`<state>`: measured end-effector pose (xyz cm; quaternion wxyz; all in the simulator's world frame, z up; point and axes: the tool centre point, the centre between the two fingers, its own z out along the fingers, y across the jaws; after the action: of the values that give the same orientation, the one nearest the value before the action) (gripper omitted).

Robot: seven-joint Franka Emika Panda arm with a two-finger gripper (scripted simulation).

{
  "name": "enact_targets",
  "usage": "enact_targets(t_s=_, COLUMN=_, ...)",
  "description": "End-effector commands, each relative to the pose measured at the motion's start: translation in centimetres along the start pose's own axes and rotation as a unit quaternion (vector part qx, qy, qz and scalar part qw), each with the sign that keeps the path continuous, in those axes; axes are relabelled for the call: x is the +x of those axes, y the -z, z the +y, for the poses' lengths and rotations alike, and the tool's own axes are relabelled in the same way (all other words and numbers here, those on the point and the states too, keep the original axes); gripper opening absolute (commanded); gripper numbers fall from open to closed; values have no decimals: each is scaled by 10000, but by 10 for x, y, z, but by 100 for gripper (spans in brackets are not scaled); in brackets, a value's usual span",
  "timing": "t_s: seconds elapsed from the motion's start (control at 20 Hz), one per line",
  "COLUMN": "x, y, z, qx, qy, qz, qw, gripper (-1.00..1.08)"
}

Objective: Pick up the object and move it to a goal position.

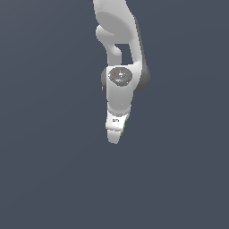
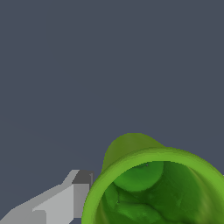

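So the gripper (image 1: 115, 139) is pointing down at the end of the white arm (image 1: 120, 53), and honestly I can't tell from these shots whether it's clamped on anything or just sitting open. The exterior view only shows the white fingertips bunched together, with a tiny speck of green peeking out at the side. In the wrist view one grey finger (image 2: 72, 197) sits right up against the outside wall of the green cup (image 2: 131, 151), looks like touching or as good as. The other finger is out of frame, so no call on the grip.

The cup is right at the fingertips, filling the corner of the wrist view, open mouth facing the camera so you can see down inside it. Can't tell if it's resting on the grey floor (image 1: 44, 179) or lifted off.

My guess on handling: small, hollow, thin-walled, so very light and probably rigid. The smooth round side could slip or twist out of a pinch. I'd squeeze across the wall below the rim, centred, so it doesn't pop sideways.

No goal marker visible anywhere.
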<state>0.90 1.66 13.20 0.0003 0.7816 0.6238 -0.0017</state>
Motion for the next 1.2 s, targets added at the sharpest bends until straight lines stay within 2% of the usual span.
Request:
enact_targets(t_s=0.0, x=19, y=23, z=-13, qx=-11, qy=4, qz=-3, qw=10000, gripper=-100)
enact_targets(t_s=0.65, x=108, y=132, z=-75, qx=-9, qy=7, qz=1, qw=10000, gripper=-100)
enact_targets(t_s=0.9, x=129, y=158, z=-88, qx=-8, qy=6, qz=8, qw=10000, gripper=-100)
enact_targets(t_s=1.15, x=138, y=169, z=-92, qx=-8, qy=3, qz=13, qw=10000, gripper=-100)
